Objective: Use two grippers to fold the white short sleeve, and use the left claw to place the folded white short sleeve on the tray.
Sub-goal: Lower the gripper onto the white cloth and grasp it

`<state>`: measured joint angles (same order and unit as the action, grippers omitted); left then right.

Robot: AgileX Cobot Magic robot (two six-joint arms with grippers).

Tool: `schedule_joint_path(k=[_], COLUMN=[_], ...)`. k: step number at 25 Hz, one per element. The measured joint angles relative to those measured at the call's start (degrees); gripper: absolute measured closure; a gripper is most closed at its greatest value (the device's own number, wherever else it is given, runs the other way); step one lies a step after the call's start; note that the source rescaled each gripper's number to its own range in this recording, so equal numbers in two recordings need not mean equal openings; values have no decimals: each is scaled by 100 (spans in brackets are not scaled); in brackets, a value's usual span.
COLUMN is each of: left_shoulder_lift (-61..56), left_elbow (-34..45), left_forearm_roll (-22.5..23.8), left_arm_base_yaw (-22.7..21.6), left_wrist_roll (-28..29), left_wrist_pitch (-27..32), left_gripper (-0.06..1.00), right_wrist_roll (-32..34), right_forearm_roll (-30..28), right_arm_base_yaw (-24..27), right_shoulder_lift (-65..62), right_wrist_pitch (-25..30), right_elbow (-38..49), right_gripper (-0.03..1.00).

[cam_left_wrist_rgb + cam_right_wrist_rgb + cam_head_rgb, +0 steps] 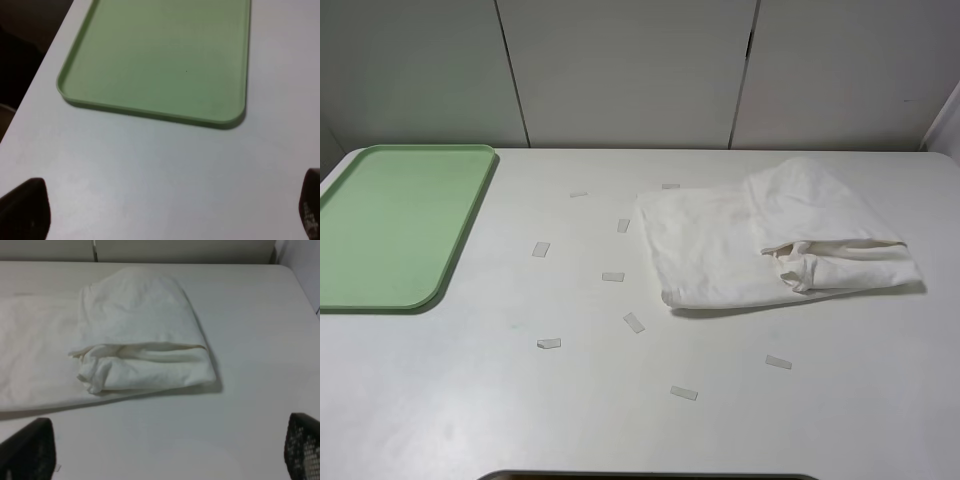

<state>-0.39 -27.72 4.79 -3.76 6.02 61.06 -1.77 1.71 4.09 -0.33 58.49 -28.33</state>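
The white short sleeve (pixel 720 250) lies loosely folded on the right half of the white table, with a bunched fold (pixel 820 262) on its right side. The right wrist view shows that bunched part of the white short sleeve (pixel 145 335) beyond my right gripper (pixel 165 452), whose black fingers (pixel 27 452) stand wide apart and empty. The pale green tray (pixel 400 220) sits empty at the far left. Its near rim (pixel 150 112) shows ahead of my left gripper (pixel 167 210), which is open with nothing in it. Neither arm shows in the exterior high view.
Several small white tape strips (pixel 541 249) are stuck on the table between the tray and the shirt and in front of the shirt. Grey wall panels (pixel 630 70) stand behind the table's far edge.
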Motion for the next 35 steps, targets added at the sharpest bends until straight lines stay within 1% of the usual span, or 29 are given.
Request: schedule_joint_path(k=[30, 32, 35], left_shoulder_lift=[9, 185, 759], left_elbow=[-27, -128, -380], left_forearm_roll=[0, 0, 0], left_arm_base_yaw=[0, 0, 0], left_wrist_roll=[0, 0, 0], left_wrist_pitch=[-11, 105, 289], left_gripper=[-5, -5, -5], right_wrist_roll=[6, 6, 6], right_forearm_roll=[0, 0, 0], right_arm_base_yaw=[0, 0, 0], right_shoulder_lift=[0, 0, 0], right_wrist_pitch=[-6, -6, -6], right_elbow=[0, 0, 0], right_gripper=[-3, -3, -3])
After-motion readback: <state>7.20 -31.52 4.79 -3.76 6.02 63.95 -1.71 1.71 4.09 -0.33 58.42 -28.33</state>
